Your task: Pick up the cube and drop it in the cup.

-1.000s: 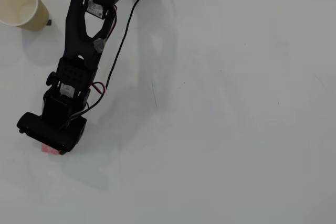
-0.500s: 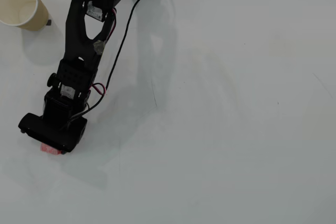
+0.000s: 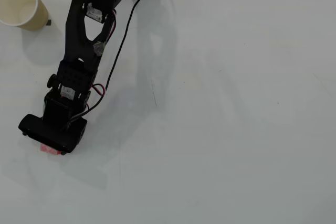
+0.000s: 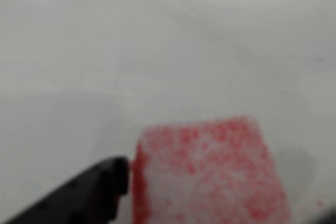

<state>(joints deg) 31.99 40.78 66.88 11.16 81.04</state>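
Note:
The red cube (image 4: 210, 177), with a whitish scuffed top, fills the lower middle of the blurred wrist view. In the overhead view only a sliver of the cube (image 3: 48, 150) peeks out under the black gripper head at the lower left. My gripper (image 4: 220, 198) straddles it. The left fingertip (image 4: 113, 177) sits right at the cube's left side, and the other finger is only a dark hint at the bottom right corner, apart from the cube. In the overhead view the gripper (image 3: 51, 147) hides its own fingers. The tan cup (image 3: 21, 4) stands upright at the top left, far from the gripper.
The black arm (image 3: 84, 40) runs from the top edge down to the lower left, trailing a black cable (image 3: 123, 40). Everything sits on a plain white table (image 3: 220, 119). A small dark mark (image 3: 49, 22) lies beside the cup.
Almost nothing differs: the gripper head has shifted a few pixels over the cube, and the cube and the cup stay where they were.

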